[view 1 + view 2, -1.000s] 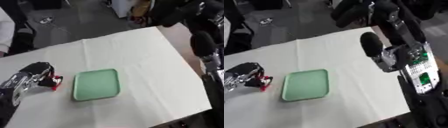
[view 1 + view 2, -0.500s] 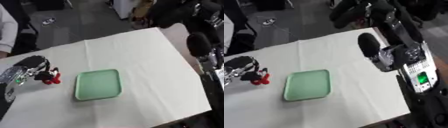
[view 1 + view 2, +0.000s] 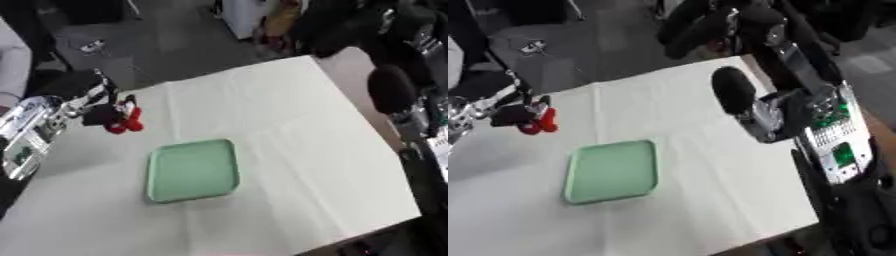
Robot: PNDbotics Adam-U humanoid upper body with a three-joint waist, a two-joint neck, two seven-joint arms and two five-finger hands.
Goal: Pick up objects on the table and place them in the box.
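Observation:
My left hand [image 3: 77, 99] comes in from the left edge, silver and black, with its fingers curled on a small red thing [image 3: 128, 120]. Hand and red thing are held over the table's far left part, up-left of the pale green tray [image 3: 192, 170]. Nothing lies in the tray, which sits flat near the table's middle. My right arm [image 3: 798, 115] fills the right side and reaches up toward the far edge. Its hand [image 3: 697, 25] is a dark shape there, raised away from the tray, and its fingers cannot be made out.
A white cloth [image 3: 289, 125] with creases covers the table. Beyond the far edge lie a dark floor and cluttered things [image 3: 276, 17]. The table's right edge runs close to my right arm.
My left hand has lifted the red thing from beside the tray's left edge and carried it up. The camera has also shifted.

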